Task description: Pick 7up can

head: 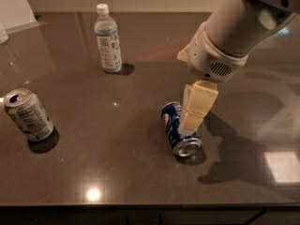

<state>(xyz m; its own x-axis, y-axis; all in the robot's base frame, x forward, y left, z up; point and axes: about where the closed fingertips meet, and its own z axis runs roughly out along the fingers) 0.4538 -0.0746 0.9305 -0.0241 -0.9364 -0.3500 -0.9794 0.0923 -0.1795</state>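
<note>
1. Tabletop [117, 172]: dark, glossy stone-like surface. It carries every item below. A small round glare spot sits near the front edge and a pale square reflection near the front right.

2. Blue soda can [174, 125]: lies on its side, right of centre. The silver top with pull-tab faces the front edge and the logo side faces left.

3. Gripper [192, 121]: cream-coloured, pointing down from a white arm [234, 27] that enters from the upper right. Its tip is directly over the blue soda can's upper side; contact cannot be confirmed. Whether the gripper is released or clenched cannot be told. Nothing is seen held in it. Its shadow falls on the tabletop to the right.

4. 7up can [28, 114]: silver-grey, standing upright near the left edge. The opened top shows and the white nutrition panel faces the camera. It is well apart from the gripper, far to the left, with bare tabletop and the blue soda can between them. It is untouched.

5. Water bottle [108, 39]: clear plastic with a white cap, upright, at the far left-centre. It stands behind both cans and apart from the gripper.
</note>
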